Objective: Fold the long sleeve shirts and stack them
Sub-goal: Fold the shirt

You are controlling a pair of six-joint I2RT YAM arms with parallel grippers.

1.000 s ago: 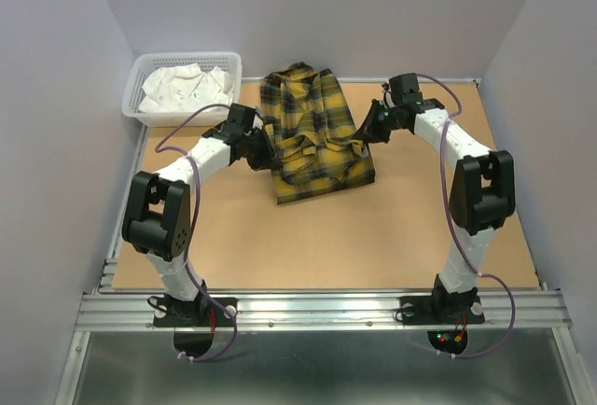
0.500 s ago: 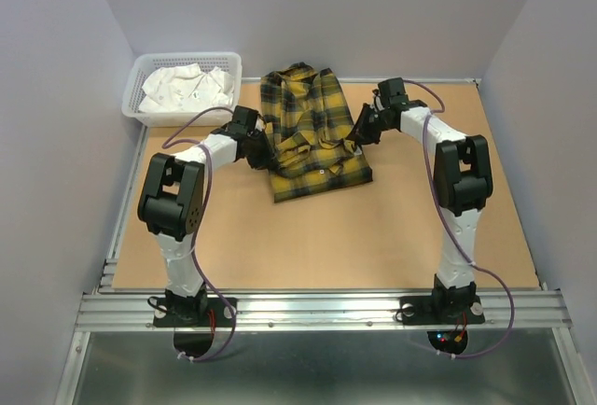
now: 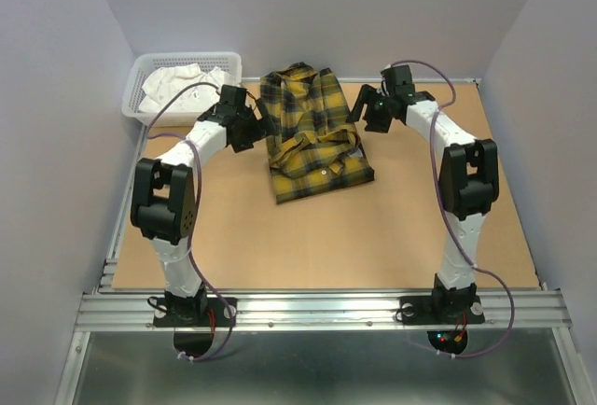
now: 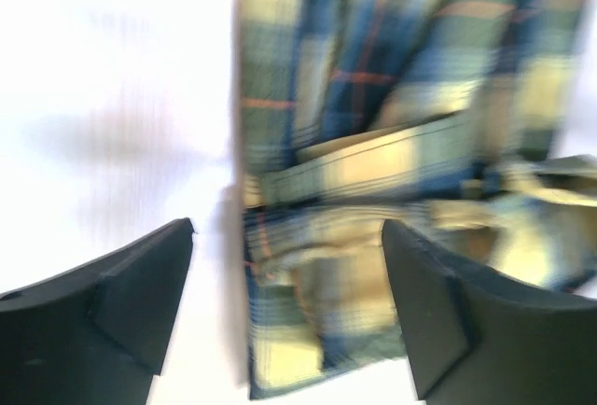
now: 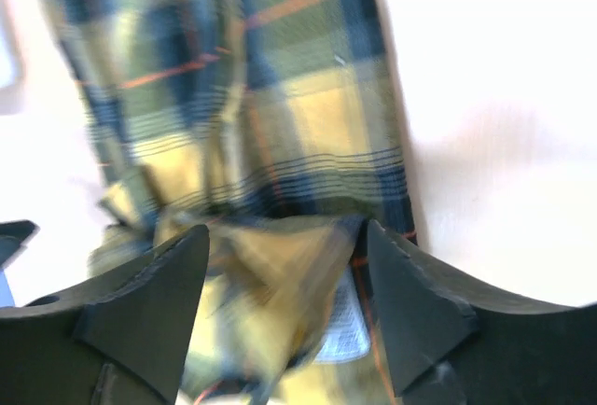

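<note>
The left gripper (image 4: 287, 316) is gaping wide at the left edge of the folded plaid shirt (image 3: 312, 139). The right gripper (image 5: 285, 307) is gaping wide at its right edge, holding nothing. Left of the shirt, a white basket (image 3: 187, 56) is holding white cloth (image 3: 179, 86).

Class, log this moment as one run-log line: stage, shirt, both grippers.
stage: folding | yellow plaid shirt: partly folded on table | left gripper: open, over its left edge | right gripper: open, over its right edge
</note>
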